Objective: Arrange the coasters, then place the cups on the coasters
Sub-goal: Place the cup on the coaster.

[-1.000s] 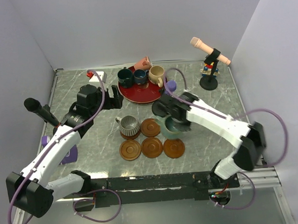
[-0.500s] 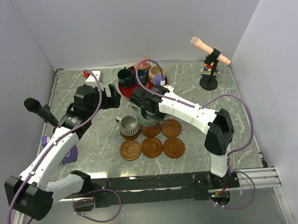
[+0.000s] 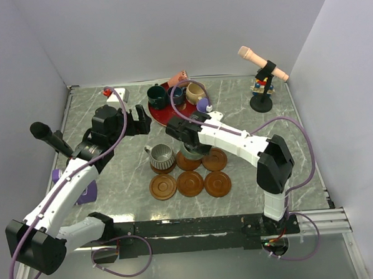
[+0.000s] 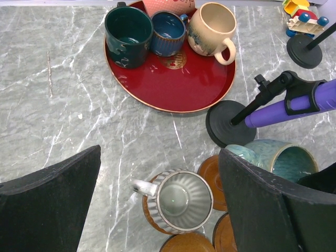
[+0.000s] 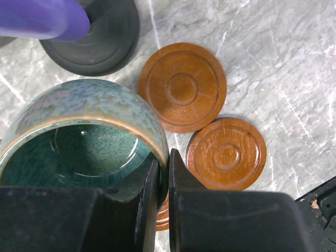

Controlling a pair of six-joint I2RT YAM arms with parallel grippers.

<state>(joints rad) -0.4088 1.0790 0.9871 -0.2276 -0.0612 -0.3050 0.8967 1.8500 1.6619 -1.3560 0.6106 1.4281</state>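
1. Three coasters point(image 3: 190, 183) in the near row lie bare, side by side on the table point(image 3: 113, 174). Arranging appears complete: six discs, two rows of three.
2. Far row, left: the grey ribbed cup point(image 4: 177, 200) stands on its coaster. Placed.
3. Far row, middle: the right gripper point(image 5: 163, 160) is clamped on the rim of the teal cup point(image 5: 79, 136), one finger inside and one outside, directly over the middle coaster. Whether the base touches the disc cannot be determined (the left wrist view suggests the cup hangs tilted). Step in hand, in my judgement: setting down the second cup. The next move calls for levelling it, lowering it centred, then releasing and lifting clear of the rim.
4. Far row, right: this coaster is bare. The purple microphone point(image 4: 310, 100) stands just beyond, its base near the teal cup; clearance is tight.
5. Left gripper point(image 3: 137, 120): jaws wide apart, empty, hovering high over the table, left of the red plate point(image 4: 173, 84).
6. On the plate: dark green cup point(image 4: 128, 29), dark blue cup point(image 4: 168, 31) and beige cup point(image 4: 210, 26), all upright. The pink cup point(image 3: 181, 77) appears tipped at the far rim. Four cups outstanding.
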